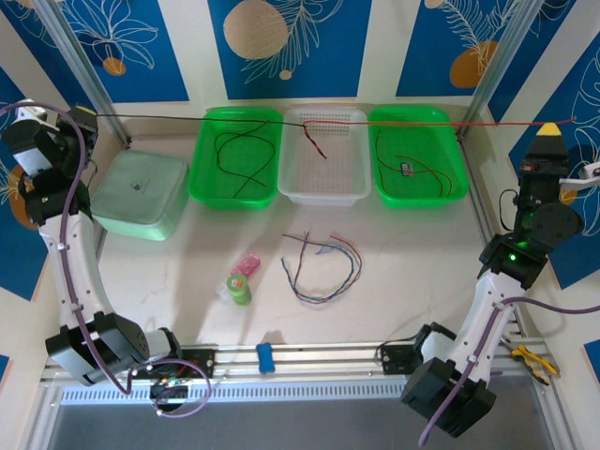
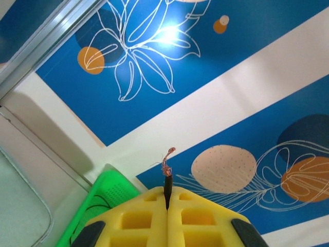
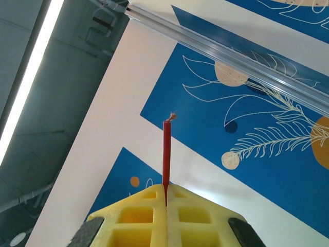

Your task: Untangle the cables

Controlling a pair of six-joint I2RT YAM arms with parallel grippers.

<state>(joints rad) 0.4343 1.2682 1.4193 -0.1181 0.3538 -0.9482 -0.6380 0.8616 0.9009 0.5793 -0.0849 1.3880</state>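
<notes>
Nothing legible — no text, label or number on any surface here.

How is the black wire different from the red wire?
The black wire barely pokes past the left gripper; the red wire sticks out farther past the right gripper. The black wire's bare copper tip is long and frayed; the red wire's is tiny. Both are pinched between shut yellow fingers.

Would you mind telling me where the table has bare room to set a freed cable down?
Bare tabletop lies right of the loose cables, before the right green tray; a smaller patch lies between the mint box and the pink item. The tray row, under the taut cables, is crowded.
</notes>
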